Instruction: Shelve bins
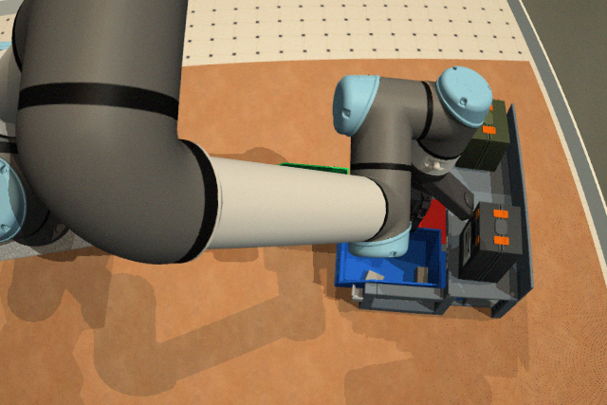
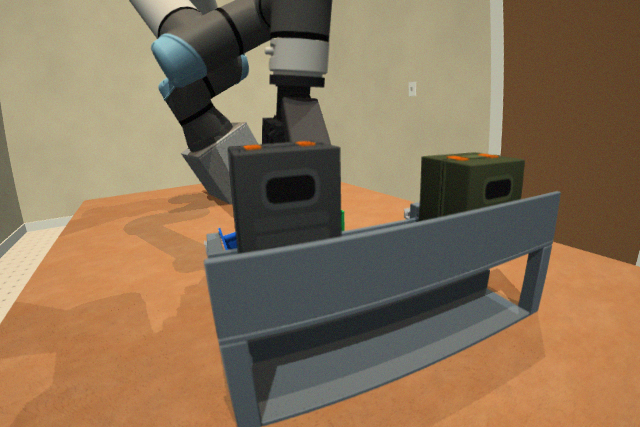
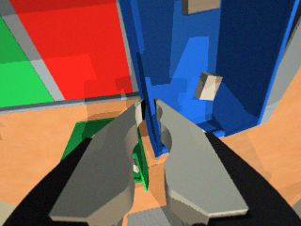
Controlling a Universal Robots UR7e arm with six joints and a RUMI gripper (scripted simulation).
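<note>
In the wrist view my gripper (image 3: 149, 100) is shut on the thin side wall of the blue bin (image 3: 212, 61), one finger on each side of the wall. Two tan parts (image 3: 208, 86) lie inside the bin. In the top view the blue bin (image 1: 392, 258) sits at the near end of the grey shelf (image 1: 489, 244), partly under my wrist. A red mark (image 3: 71, 47) and a green mark (image 3: 21, 75) show on the shelf board beside the bin. A green bin (image 3: 80, 138) lies on the table under my left finger; only its edge (image 1: 313, 167) shows past my forearm.
A dark grey box (image 1: 492, 238) and an olive box (image 1: 485, 138) stand on the shelf's top board. From behind, the shelf (image 2: 382, 277) hides most of the blue bin (image 2: 227, 241). My forearm spans the table's middle.
</note>
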